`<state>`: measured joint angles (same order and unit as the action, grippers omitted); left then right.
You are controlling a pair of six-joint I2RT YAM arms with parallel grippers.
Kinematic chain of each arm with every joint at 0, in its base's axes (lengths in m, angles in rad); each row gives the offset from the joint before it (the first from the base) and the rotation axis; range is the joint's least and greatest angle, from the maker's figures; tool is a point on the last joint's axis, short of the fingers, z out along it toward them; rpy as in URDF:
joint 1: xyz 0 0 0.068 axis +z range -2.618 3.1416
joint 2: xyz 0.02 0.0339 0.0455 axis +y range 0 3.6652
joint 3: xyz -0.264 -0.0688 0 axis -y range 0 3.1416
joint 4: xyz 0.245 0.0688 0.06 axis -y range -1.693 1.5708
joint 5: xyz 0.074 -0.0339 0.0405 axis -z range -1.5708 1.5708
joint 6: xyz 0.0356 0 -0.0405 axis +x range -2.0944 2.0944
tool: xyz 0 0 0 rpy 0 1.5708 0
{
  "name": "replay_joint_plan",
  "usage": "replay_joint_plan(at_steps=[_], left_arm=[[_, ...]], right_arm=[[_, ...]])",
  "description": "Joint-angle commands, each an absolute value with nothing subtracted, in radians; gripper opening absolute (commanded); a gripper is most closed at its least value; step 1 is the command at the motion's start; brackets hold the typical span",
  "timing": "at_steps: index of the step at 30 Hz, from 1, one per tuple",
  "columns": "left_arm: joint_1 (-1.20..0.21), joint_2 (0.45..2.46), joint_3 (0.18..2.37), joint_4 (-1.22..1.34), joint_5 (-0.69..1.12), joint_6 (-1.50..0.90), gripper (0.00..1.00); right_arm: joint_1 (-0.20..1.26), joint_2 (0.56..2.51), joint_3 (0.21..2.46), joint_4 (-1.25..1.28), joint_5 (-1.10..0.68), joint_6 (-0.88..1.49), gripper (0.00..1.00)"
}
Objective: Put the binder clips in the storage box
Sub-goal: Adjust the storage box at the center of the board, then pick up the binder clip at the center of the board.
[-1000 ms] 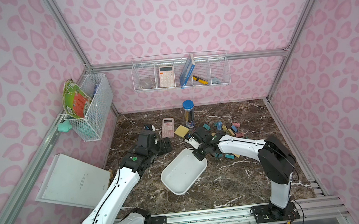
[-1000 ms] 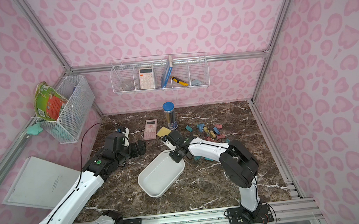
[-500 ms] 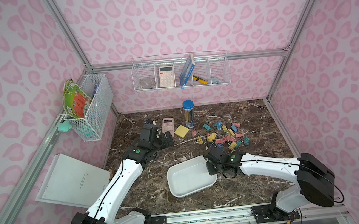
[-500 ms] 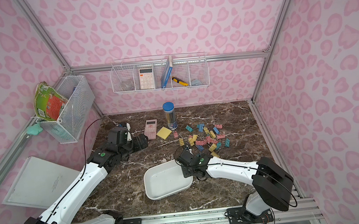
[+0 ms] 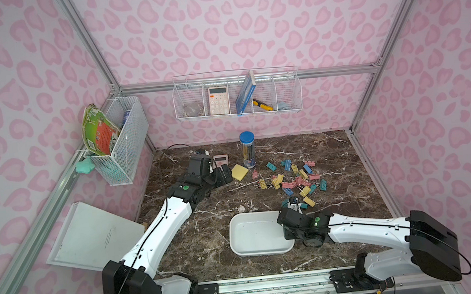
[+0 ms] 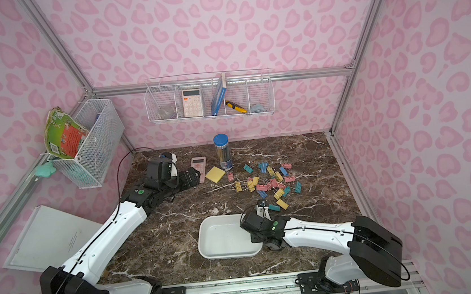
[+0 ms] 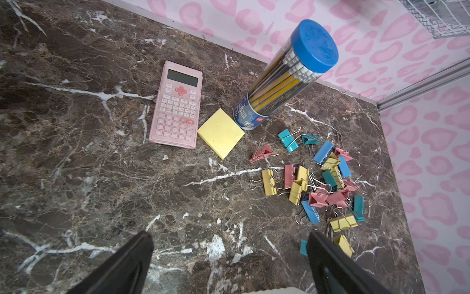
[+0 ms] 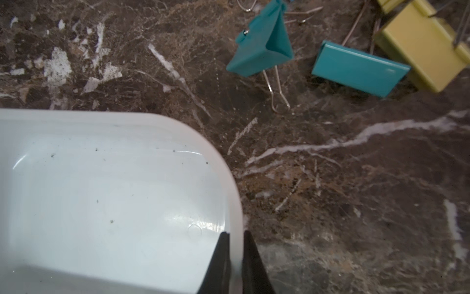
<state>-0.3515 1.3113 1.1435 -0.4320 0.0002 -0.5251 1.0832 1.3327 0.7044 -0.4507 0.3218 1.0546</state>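
Several pastel binder clips (image 5: 293, 182) (image 6: 273, 182) (image 7: 318, 183) lie scattered on the dark marble table, right of centre. The white storage box (image 5: 254, 234) (image 6: 222, 237) (image 8: 101, 191) sits empty near the front edge, just in front of the clips. My right gripper (image 8: 236, 233) (image 5: 286, 235) is at the box's right end, its thin fingers closed on the rim, one inside and one outside. A teal clip (image 8: 262, 48) lies a short way beyond the box corner. My left gripper (image 7: 229, 235) (image 5: 225, 175) hangs open and empty over bare table, left of the clips.
A pink calculator (image 7: 178, 107), a yellow sticky-note pad (image 7: 220, 132) and a blue-capped pencil tube (image 7: 287, 76) stand at the back near the left gripper. Wire baskets hang on the back wall (image 5: 236, 94) and left wall (image 5: 119, 144). A white board (image 5: 95, 234) leans at the left.
My right arm has pulled the storage box from beside the clips toward the front edge and turned it square to the table. The left gripper moved slightly toward the calculator, still open.
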Motion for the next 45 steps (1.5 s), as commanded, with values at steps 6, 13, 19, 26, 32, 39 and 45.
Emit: replay_joint_plan(at_steps=[6, 13, 19, 26, 32, 39, 45], left_arm=[[-0.351, 1.305, 1.150, -0.433, 0.024, -0.555, 0.99], [-0.351, 1.307, 1.188, -0.455, 0.058, -0.525, 0.99], [-0.351, 1.342, 1.251, -0.507, 0.114, -0.439, 0.99], [-0.351, 1.410, 1.283, -0.515, 0.173, -0.420, 0.99], [-0.351, 1.459, 1.287, -0.522, 0.262, -0.465, 0.99], [-0.351, 1.479, 1.288, -0.516, 0.288, -0.468, 0.99], [-0.351, 1.466, 1.269, -0.510, 0.281, -0.469, 0.99]], right_arm=[[1.019, 1.246, 0.817, -0.565, 0.424, 0.997, 0.38], [0.536, 1.124, 0.829, -0.419, 0.220, 0.753, 0.39], [0.175, 1.341, 0.912, -0.355, 0.144, 0.549, 0.38], [0.145, 1.633, 1.101, -0.370, 0.130, 0.439, 0.40], [0.181, 1.707, 1.147, -0.380, 0.145, 0.394, 0.43], [0.223, 1.754, 1.135, -0.396, 0.241, 0.384, 0.40], [0.228, 1.747, 1.113, -0.389, 0.291, 0.373, 0.36]])
